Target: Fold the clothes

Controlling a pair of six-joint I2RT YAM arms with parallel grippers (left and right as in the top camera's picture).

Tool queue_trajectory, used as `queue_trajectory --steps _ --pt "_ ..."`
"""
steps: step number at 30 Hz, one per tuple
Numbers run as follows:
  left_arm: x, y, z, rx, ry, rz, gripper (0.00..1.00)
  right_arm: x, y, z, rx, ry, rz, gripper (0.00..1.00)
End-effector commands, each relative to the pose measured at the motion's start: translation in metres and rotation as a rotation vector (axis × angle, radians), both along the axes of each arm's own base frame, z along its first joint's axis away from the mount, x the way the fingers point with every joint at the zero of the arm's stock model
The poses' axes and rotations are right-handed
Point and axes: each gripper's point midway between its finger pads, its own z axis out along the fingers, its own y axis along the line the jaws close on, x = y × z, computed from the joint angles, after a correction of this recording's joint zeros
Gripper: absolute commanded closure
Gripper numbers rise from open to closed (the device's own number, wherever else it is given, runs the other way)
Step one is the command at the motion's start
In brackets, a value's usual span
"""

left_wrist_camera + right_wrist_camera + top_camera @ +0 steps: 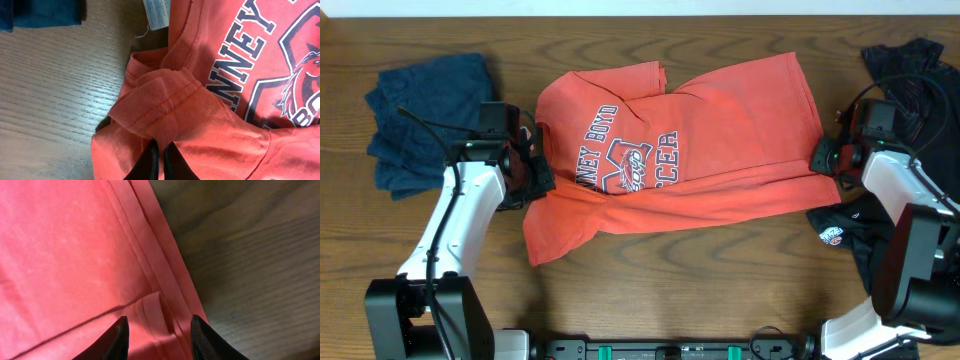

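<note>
Black jaws, crumpled coral shirt (stitched)

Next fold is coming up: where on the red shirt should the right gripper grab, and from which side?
Take the red shirt by its stitched hem on its right edge, where the right gripper hovers open. Come in from the bare table side: the hem lies flat with free wood beside it, so one finger can probably slip under.

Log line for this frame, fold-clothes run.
left gripper: shut on coral-red shirt sleeve | right gripper: open, astride shirt hem | navy garment: bunched, left of shirt | black garments: right of shirt
</note>
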Motion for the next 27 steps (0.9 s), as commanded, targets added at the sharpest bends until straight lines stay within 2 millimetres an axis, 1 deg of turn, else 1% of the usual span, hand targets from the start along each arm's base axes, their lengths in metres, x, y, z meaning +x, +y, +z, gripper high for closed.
queue_trajectory --steps 1,4,8,9,11,12,15,17,19,21,25,27 --pt "-0.001 0.002 -0.001 -0.001 0.005 0.018 0.93 -0.001 0.008 -0.016 0.025 0.022 0.031 0.65" --pt "-0.001 0.002 -0.001 -0.001 0.005 0.018 0.93 0.001 0.011 -0.022 0.046 0.021 0.04 0.73" --pt "-0.001 0.002 -0.001 -0.001 0.005 0.018 0.93 0.003 0.011 -0.021 0.047 0.014 0.041 0.76" --pt "-0.001 0.002 -0.001 -0.001 0.005 0.018 0.93 0.003 0.011 -0.021 0.047 0.013 0.041 0.8" --pt "-0.001 0.002 -0.001 -0.001 0.005 0.018 0.94 0.003 0.01 -0.021 0.041 0.016 0.038 0.96" --pt "-0.001 0.002 -0.001 -0.001 0.005 0.018 0.93 0.002 0.01 -0.022 0.041 0.017 0.037 0.99" --pt "-0.001 0.002 -0.001 -0.001 0.006 0.018 0.93 0.002 0.008 -0.021 0.031 0.018 0.032 0.99" --pt "-0.001 0.002 -0.001 -0.001 0.006 0.018 0.93 0.002 0.0 -0.02 -0.005 0.021 0.014 0.99" --pt "-0.001 0.002 -0.001 -0.001 0.005 0.018 0.93 0.004 -0.007 -0.015 -0.035 0.015 -0.002 0.99" --pt "-0.001 0.002 -0.001 -0.001 0.005 0.018 0.93 0.007 -0.013 -0.006 -0.054 -0.003 -0.019 0.99" --pt "-0.001 0.002 -0.001 -0.001 0.005 0.018 0.93 0.016 -0.03 0.019 -0.094 -0.07 -0.114 0.99" --pt "-0.001 0.002 -0.001 -0.001 0.005 0.018 0.93 0.024 -0.032 0.031 -0.098 -0.117 -0.121 0.99"
